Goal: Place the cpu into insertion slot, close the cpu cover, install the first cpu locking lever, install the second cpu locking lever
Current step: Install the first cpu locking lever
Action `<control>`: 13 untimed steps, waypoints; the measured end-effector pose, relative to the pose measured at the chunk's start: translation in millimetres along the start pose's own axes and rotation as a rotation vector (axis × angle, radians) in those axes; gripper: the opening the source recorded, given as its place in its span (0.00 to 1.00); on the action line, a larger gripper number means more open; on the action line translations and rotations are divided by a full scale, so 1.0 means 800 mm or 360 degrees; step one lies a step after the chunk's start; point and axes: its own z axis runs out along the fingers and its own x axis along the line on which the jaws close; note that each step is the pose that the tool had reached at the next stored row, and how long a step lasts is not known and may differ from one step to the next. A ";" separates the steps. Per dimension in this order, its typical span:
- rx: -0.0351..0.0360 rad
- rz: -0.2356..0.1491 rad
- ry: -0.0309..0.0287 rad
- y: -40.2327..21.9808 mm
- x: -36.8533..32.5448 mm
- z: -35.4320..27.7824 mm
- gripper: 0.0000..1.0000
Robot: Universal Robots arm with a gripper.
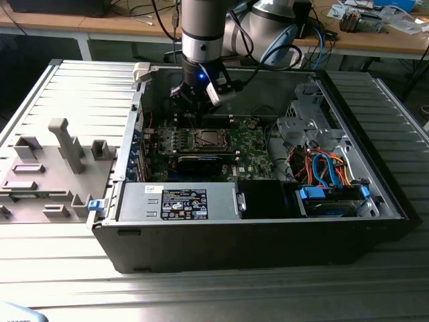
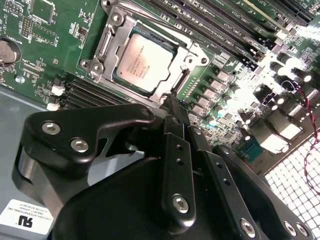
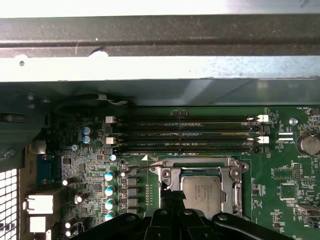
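Cpu [image 2: 141,63] seated in insertion slot [image 3: 176,176] on green board [image 2: 45,37], cpu cover [image 2: 112,35] closed around it. Fingers [image 2: 176,131] closed together, empty, tips at slot's edge beside cover.

A ribbed silver-grey metal worktable [image 1: 60,282] spreads on all sides below the gripper [image 1: 200,94], its slats catching pale light. Behind the gripper a long light-brown wooden desk [image 1: 100,28] spans the room, strewn with black cables [image 1: 144,12] and papers [image 1: 402,23]. Well off to the exterior view's left of the gripper lies a grey moulded plastic fixture tray [image 1: 47,171].
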 end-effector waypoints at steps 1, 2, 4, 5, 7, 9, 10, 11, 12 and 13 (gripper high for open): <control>0.0000 0.0000 -0.00001 0.0000 0.0002 0.0000 0.11; 0.0000 0.0000 0.00000 0.0000 0.0006 0.0000 0.11; 0.0000 0.0000 0.00000 0.0000 0.0012 0.0000 0.11; 0.0000 0.0000 -0.00001 0.0000 0.0019 0.0000 0.11; 0.0000 0.0000 0.00000 0.0000 0.0033 0.0000 0.11; 0.0000 0.0000 -0.00001 0.0000 0.0040 0.0001 0.11; 0.0000 0.0000 -0.00001 0.0000 0.0042 0.0001 0.11; 0.0000 0.0000 0.00000 0.0000 0.0047 0.0000 0.11; 0.0000 0.0000 0.00000 0.0000 0.0049 0.0000 0.11; 0.0000 0.0000 0.00000 0.0000 0.0052 0.0001 0.11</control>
